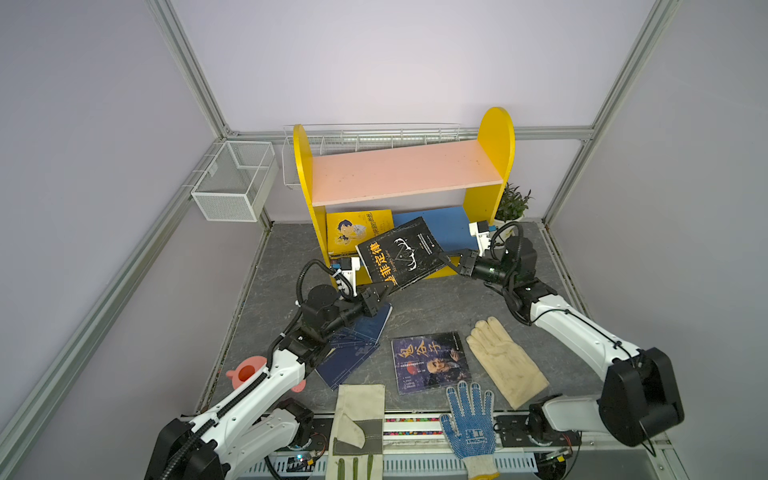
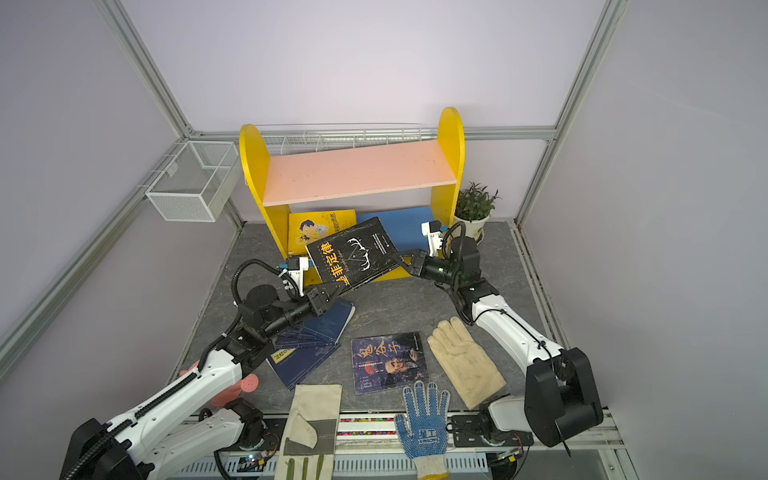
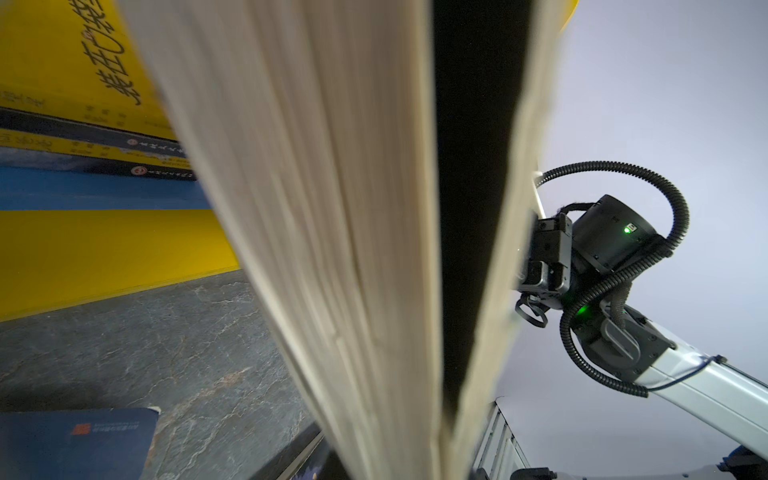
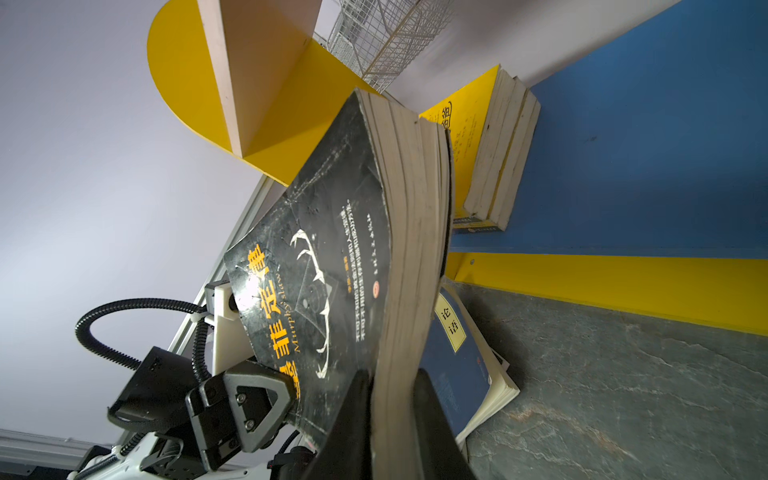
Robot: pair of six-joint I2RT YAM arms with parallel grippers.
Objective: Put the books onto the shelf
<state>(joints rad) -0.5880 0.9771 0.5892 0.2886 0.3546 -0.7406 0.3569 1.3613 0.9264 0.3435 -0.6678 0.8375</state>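
- We see the black book (image 1: 401, 253) held clear of the bench (image 1: 436, 307). It is tilted and sits just in front of the lower tier of the shelf (image 1: 494, 141).
- The left jaws are pinching the book's near corner, the one by the orange title. The right wrist view shows them closed on the cover there.
- The right jaws are pinching the book's opposite edge. In the right wrist view, a finger (image 4: 349, 424) presses on either side of the page block.
- On the shelf's blue lower board (image 1: 455, 228), a yellow book (image 1: 357, 230) tops a small stack at the left end, beside the yellow side panel.
- Several navy books (image 1: 357, 345) lie fanned out on the bench under the left arm.
- A dark purple-blue book (image 1: 430, 361) lies flat nearer the front, between the navy books and a cream glove (image 1: 505, 361).
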